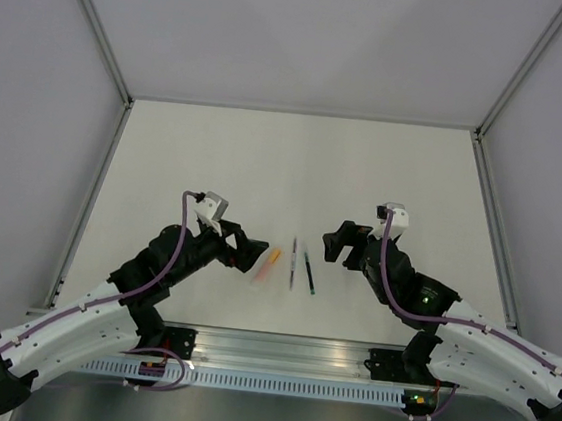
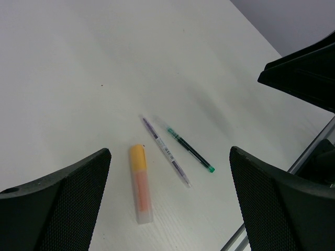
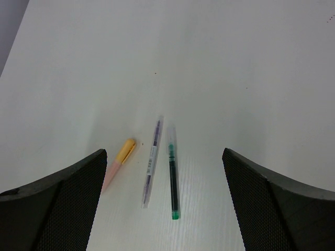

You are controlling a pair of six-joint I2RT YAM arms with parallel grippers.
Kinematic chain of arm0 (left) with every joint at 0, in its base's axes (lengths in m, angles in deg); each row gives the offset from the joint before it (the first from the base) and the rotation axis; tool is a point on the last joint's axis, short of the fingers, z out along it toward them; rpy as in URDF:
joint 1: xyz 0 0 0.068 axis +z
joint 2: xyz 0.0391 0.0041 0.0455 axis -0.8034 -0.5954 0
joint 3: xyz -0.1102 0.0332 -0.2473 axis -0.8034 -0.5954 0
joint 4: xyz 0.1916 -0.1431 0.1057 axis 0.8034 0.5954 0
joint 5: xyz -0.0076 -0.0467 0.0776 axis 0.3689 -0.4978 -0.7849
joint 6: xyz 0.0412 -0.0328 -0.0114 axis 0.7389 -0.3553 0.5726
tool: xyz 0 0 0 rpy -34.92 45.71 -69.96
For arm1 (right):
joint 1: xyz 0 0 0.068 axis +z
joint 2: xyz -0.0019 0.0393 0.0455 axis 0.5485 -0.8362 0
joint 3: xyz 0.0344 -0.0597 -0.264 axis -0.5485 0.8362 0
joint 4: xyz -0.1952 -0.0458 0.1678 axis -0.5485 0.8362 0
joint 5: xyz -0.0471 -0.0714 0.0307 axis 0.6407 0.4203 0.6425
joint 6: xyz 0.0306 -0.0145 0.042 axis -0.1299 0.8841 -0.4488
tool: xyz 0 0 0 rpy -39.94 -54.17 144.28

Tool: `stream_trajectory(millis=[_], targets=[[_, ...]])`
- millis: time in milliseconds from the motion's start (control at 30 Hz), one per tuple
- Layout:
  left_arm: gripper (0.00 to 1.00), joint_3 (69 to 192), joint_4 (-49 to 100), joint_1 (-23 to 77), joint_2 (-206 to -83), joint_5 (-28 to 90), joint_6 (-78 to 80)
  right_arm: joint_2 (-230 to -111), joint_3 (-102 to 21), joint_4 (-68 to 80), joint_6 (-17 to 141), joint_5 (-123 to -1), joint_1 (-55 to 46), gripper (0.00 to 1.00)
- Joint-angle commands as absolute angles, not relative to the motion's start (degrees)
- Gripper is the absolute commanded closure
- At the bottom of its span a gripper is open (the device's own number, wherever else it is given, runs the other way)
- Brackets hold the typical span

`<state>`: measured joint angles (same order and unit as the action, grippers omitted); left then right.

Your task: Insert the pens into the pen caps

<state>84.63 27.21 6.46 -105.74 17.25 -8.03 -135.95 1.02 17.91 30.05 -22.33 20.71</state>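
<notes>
Three pens lie side by side on the white table between my grippers. The orange-ended pen (image 1: 268, 266) has a bright orange cap (image 2: 137, 158) joined to a pale pink barrel (image 2: 141, 196). The grey-silver pen (image 1: 294, 262) (image 2: 166, 151) lies in the middle. The dark pen with a green end (image 1: 309, 272) (image 2: 191, 150) lies on the right, with a pale clear tube (image 3: 171, 137) over its far end. My left gripper (image 1: 247, 250) (image 2: 168, 155) is open and empty beside the orange pen. My right gripper (image 1: 338, 242) (image 3: 163, 152) is open and empty, right of the dark pen.
The table's metal edge rail (image 2: 309, 151) runs close to the pens on the near side. Grey walls with metal posts (image 1: 107, 46) enclose the table on three sides. The right arm's black body (image 2: 303, 73) shows in the left wrist view.
</notes>
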Motion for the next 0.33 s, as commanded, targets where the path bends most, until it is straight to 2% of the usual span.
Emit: stream_trajectory(millis=[0, 300], targets=[[0.0, 84.45, 26.05, 6.44, -105.3, 17.98, -6.06, -135.44, 0.69, 16.25, 29.17, -22.68, 20.61, 0.02], [0.0, 84.28, 25.96, 6.35, -104.77, 18.16, -5.89, -135.97, 0.43, 16.16, 29.61, -21.62, 20.53, 0.02]])
